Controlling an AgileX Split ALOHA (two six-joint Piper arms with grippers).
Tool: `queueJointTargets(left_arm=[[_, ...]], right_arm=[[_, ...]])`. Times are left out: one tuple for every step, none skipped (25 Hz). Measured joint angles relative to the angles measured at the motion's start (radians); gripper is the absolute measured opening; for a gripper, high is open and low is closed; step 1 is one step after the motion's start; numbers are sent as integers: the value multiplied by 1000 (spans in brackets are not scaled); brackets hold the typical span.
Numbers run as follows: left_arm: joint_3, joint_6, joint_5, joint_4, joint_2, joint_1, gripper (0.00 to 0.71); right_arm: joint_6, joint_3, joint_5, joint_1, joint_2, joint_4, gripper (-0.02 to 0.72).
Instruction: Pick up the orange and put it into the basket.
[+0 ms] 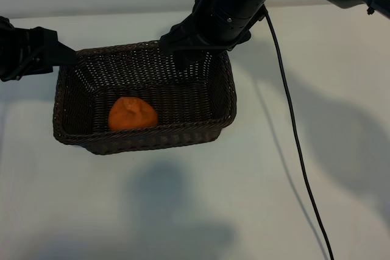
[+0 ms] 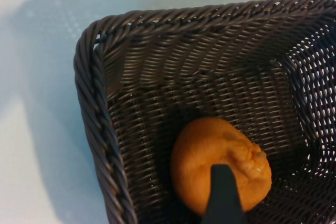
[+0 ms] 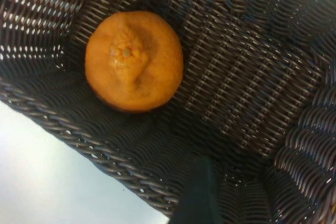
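White tabletop (image 1: 201, 205) runs under everything, bare and pale, with a black cable (image 1: 292, 126) trailing across it from my right arm toward the near edge. On it sits the dark brown wicker basket (image 1: 152, 143), and the orange (image 1: 132, 114) lies inside on the woven floor, near the front wall and toward the left end, its knobby bump turned upward. My right gripper (image 1: 192, 59) hangs over the basket's back right rim, pointing steeply down into it, fingers spread apart and holding nothing; the orange sits well clear of it. My left gripper (image 1: 61, 56) rests at the basket's back left corner, its black tip just at the rim, also spread and empty. From my left wrist the orange (image 2: 218, 163) shows close below one dark fingertip (image 2: 223, 195). From my right wrist the orange (image 3: 134, 60) lies against the basket's side wall (image 3: 100, 145).
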Motion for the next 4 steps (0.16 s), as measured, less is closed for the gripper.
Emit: queueJointTargets(left_arm=[[0,-1,0,0,0,0,539],[0,-1,0,0,0,0,539],[0,-1,0,0,0,0,539],[0,0,0,0,0,0,539]], right_arm=[[0,0,-1,0,0,0,595],[0,0,-2,0,0,0,595],[0,0,-2,0,0,0,595],[0,0,-2,0,0,0,595]])
